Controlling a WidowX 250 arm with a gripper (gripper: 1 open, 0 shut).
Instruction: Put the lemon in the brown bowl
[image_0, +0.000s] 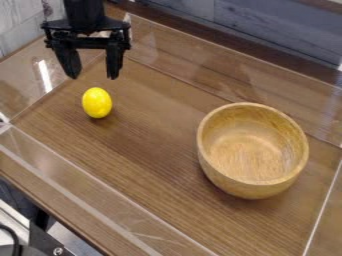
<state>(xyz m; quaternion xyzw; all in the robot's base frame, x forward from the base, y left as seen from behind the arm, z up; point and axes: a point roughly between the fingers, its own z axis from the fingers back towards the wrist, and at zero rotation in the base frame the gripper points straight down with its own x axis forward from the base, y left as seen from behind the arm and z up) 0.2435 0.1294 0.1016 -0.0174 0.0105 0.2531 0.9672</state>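
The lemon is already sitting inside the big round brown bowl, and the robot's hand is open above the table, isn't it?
Not quite: the lemon isn't in the brown bowl; the camera view shows it on the wooden table, well away from the bowl. The rest is right: the hand is open above the table.

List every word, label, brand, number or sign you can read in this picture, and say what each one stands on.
There are none to read: no text shows on the lemon, the bowl or the table.
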